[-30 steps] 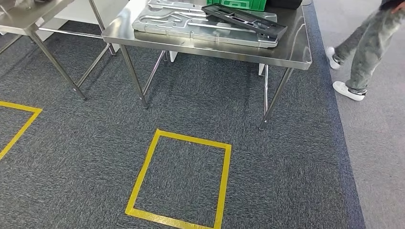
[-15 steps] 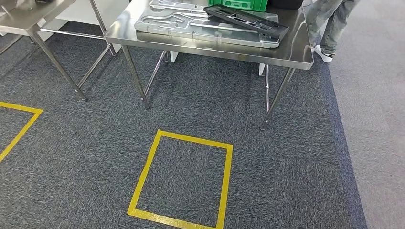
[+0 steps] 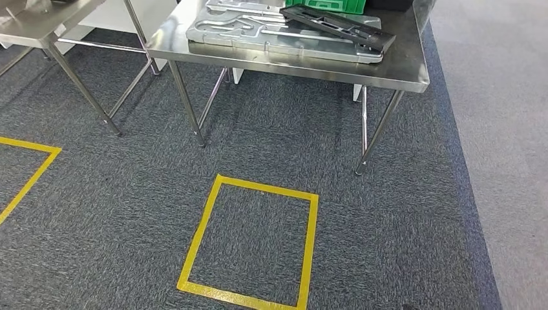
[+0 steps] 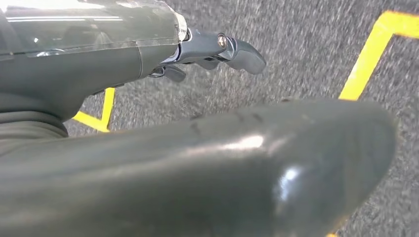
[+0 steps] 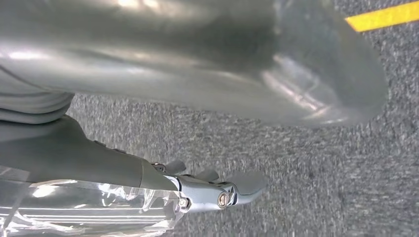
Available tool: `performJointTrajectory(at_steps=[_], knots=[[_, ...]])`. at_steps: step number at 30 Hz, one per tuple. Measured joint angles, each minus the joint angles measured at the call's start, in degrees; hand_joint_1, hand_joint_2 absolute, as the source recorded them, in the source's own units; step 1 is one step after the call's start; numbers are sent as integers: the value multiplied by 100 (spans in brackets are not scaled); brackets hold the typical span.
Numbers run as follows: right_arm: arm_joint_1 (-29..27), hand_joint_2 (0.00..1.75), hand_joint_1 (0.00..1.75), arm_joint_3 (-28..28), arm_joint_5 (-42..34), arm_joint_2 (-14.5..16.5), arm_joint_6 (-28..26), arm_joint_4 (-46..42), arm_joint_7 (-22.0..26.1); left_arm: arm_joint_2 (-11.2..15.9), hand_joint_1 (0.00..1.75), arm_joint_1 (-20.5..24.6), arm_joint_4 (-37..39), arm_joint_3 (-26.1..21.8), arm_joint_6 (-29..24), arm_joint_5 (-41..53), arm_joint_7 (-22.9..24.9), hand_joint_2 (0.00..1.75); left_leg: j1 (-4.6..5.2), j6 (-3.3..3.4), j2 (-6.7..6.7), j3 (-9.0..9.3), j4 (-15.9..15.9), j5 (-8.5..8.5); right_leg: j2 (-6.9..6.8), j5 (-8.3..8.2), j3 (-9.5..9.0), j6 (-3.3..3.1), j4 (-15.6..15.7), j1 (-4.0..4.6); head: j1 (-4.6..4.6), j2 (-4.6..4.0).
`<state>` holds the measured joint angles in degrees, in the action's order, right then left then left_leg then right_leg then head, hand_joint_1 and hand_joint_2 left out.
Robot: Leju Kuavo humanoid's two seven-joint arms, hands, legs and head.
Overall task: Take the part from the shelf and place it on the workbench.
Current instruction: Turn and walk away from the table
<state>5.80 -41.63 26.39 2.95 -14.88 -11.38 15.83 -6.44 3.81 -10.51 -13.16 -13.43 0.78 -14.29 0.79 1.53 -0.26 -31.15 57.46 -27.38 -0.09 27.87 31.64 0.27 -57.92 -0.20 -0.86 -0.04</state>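
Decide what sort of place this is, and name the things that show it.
Probably a factory or robot-testing workshop: steel workbench carrying a machined metal plate and a black part, with yellow tape squares marked on the carpet.

A steel desk (image 3: 407, 72) stands on grey carpet floor (image 3: 271, 142). On the desk lies a silver metal panel (image 3: 258, 35); a black frame part (image 3: 339, 26) rests across it, with a green crate (image 3: 336, 5) just behind. A yellow tape square (image 3: 249, 242) marks the floor before the desk.

The workbench (image 3: 400, 64) is shiny brushed steel (legs too), and the flat plate (image 3: 258, 39) on it looks like dull cast metal. The black frame (image 3: 342, 27) reads as matt plastic. The carpet (image 3: 388, 226) is rough grey weave with glossy yellow tape (image 3: 200, 239).
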Motion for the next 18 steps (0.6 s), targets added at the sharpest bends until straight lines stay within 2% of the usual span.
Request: performJointTrajectory(at_steps=[2, 3, 4, 6, 7, 8, 9, 11, 12, 13, 16, 18], knots=[[-4, 0, 0, -4, 6, 4, -14, 0, -1, 3, 0, 2, 0, 0, 14, -2, 9, 0, -7, -60, 3, -24, 62, -59, -4, -29, -11, -48, 41, -34, -3, 0], [-2, 0, 0, -5, 11, 5, -19, 0, -1, 4, 0, 3, 0, 0, 22, -3, 13, 0, -13, -94, 3, -90, 220, -171, -8, -44, -18, -75, 64, -55, -9, 0], [0, 0, 0, -5, 20, 8, -22, 0, -2, 5, 0, 3, 0, 0, 29, -5, 16, 0, -29, -129, 2, -216, 505, -343, -14, -53, -24, -94, 77, -69, -14, 0], [1, 0, 0, -5, 42, 7, -22, -1, -10, 4, 0, 0, 0, 0, 39, -10, 23, 0, -75, -191, 3, -578, 1296, -714, -19, -50, -20, -110, 77, -69, -21, 0], [0, 0, 0, -5, 53, 7, -22, -1, -14, 4, 0, -6, 0, 0, 40, -12, 28, 0, -100, -216, 3, -722, 1593, -799, -19, -47, -21, -110, 75, -70, -20, 0], [-1, 0, 0, -5, 62, 7, -22, -1, -17, 4, 0, -13, 0, 0, 40, -14, 32, 0, -122, -236, 4, -774, 1689, -769, -17, -43, -25, -107, 73, -72, -20, -1], [-1, 0, 0, -5, 69, 7, -22, -1, -18, 5, 0, -18, 0, 0, 40, -15, 35, 0, -142, -249, 5, -712, 1545, -626, -12, -37, -35, -97, 70, -77, -20, -1], [0, 0, 0, -5, 77, 8, -22, -1, -18, 5, 0, -16, 0, 0, 40, -16, 39, 0, -166, -249, 9, -333, 750, -214, -3, -14, -66, -60, 61, -88, -20, -1], [3, 0, 0, -5, 78, 9, -22, -1, -18, 5, 0, -9, 0, 0, 40, -16, 39, 0, -159, -229, 9, -155, 372, -83, 0, 1, -74, -30, 50, -85, -19, 0], [6, 0, 0, -5, 78, 9, -22, -1, -18, 4, 0, -1, 0, 0, 40, -17, 39, 0, -148, -201, 7, -42, 130, -21, 1, 8, -75, 2, 43, -81, -16, 0], [9, 0, 0, -5, 78, 10, -21, -1, -18, 8, 0, -4, 0, -1, 40, -24, 40, 0, -113, -88, -3, -7, 25, -22, 0, 4, -67, 107, 53, -75, -13, 0], [10, 0, 0, -5, 78, 11, -19, -2, -18, 8, 0, -11, -1, -3, 44, -36, 40, 0, -123, -3, 2, 6, -19, 11, 1, 107, -19, 161, -72, -95, -13, 0]])
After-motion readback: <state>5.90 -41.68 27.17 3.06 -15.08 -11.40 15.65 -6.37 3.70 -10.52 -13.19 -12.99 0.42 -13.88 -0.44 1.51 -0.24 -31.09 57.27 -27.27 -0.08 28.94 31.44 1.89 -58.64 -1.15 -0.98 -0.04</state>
